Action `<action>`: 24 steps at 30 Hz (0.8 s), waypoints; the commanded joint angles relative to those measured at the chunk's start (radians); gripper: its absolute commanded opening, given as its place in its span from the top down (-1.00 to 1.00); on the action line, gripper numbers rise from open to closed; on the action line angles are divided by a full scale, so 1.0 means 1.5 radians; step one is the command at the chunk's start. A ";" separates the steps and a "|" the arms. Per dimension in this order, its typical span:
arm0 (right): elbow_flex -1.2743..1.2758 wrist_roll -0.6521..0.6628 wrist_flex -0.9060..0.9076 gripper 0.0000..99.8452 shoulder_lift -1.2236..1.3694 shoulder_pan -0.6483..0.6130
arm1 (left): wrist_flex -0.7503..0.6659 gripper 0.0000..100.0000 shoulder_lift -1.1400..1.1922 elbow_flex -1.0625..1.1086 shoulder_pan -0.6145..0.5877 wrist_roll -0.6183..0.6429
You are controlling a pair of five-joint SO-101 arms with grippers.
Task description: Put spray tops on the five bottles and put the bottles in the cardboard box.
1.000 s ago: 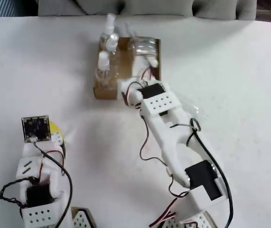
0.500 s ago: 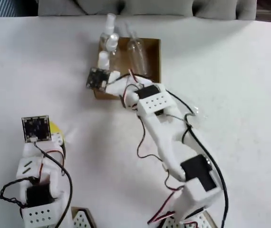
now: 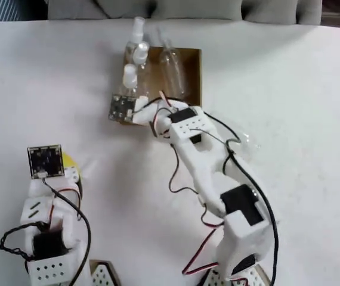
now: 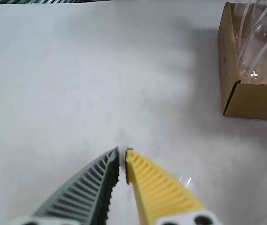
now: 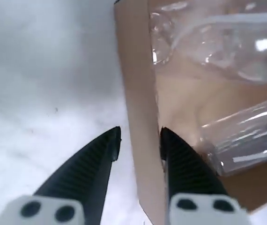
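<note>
The cardboard box (image 3: pixel 195 71) holds three bottles (image 3: pixel 130 76) standing along one side, each with a white spray top, and beside them a clear bottle (image 3: pixel 173 67) lying lengthwise on the box floor; whether that one has its top fitted I cannot tell. A second ago this bottle lay crosswise in the box under the right arm's wrist. It now rests straight, and the arm has pulled back out of the interior and swung to the box's near corner. There the right gripper (image 5: pixel 139 136) is spread, one finger outside the box and one inside, with the cardboard wall (image 5: pixel 138 84) between them but not pinched. My reading is that the bottle has been delivered and let go, and the arm may be about to nudge or steady the box. The left gripper (image 4: pixel 122 157) has not moved: it sits well apart from the box, over the white table (image 3: pixel 289 89), its fingers pressed together on nothing. A fifth bottle I cannot confirm.
</note>
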 commanded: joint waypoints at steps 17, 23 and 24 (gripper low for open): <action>-0.069 0.005 -0.007 0.94 0.039 -0.006 | 0.002 0.92 -0.002 0.000 0.007 -0.007; -0.066 0.005 -0.002 0.97 0.039 -0.005 | 0.002 0.92 -0.002 0.000 0.007 -0.007; -0.066 0.005 0.008 0.97 0.037 -0.006 | 0.002 0.92 -0.002 0.000 0.007 -0.007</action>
